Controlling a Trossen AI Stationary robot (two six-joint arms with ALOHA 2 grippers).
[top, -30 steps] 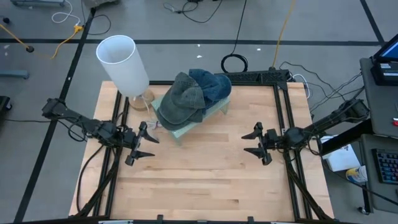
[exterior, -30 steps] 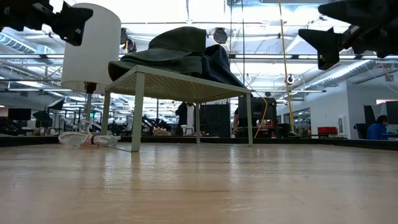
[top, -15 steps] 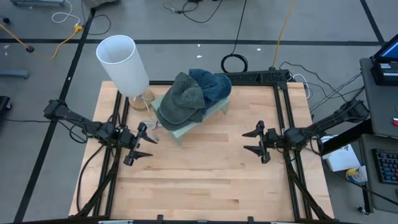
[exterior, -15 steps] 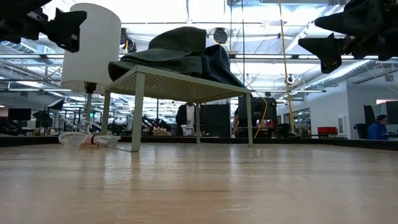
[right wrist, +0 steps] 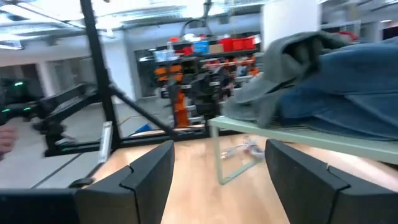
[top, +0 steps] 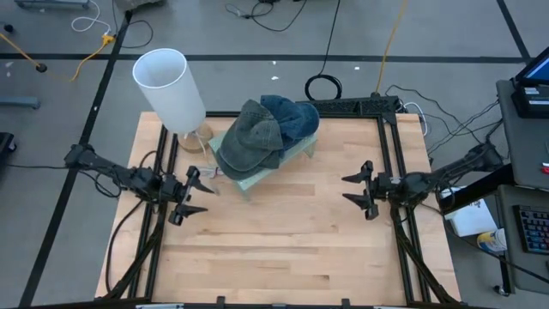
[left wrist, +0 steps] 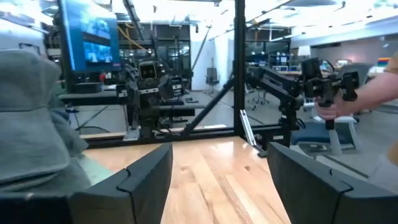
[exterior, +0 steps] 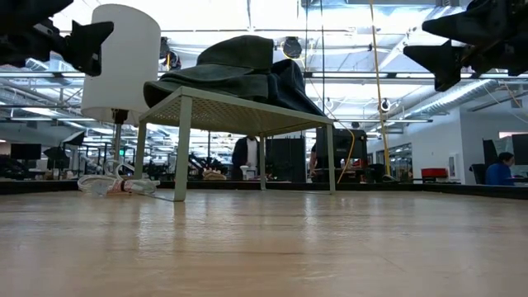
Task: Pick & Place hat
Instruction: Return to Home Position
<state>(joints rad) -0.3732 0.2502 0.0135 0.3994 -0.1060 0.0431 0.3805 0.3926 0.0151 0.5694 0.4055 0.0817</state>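
Note:
Two hats lie stacked on a small pale green rack [top: 259,174] at the table's far middle: a grey-green cap [top: 251,139], overlapping a blue denim cap [top: 293,115]. My left gripper [top: 196,192] hovers open above the table, left of the rack's near corner, pointing toward the table's right edge. My right gripper [top: 352,190] hovers open right of the rack, pointing toward the left edge. In the left wrist view the grey-green cap [left wrist: 30,115] shows beside my left gripper [left wrist: 219,180]. Beyond my right gripper [right wrist: 219,180], the right wrist view shows both caps [right wrist: 311,68] on the rack [right wrist: 273,135].
A lamp with a tall white shade [top: 169,84] stands on a wooden foot [top: 196,137] at the table's far left, close to the rack. A clear wrapper [exterior: 115,185] lies by its foot. Bare wood [top: 274,240] spreads between the grippers and toward the near edge. Black frame rails [top: 403,249] run along both sides.
My left gripper has sunk a little and drawn back slightly toward the table's left edge. My right gripper has drawn back toward the table's right edge at about the same height. Both stay open. The hats and the rack have kept still.

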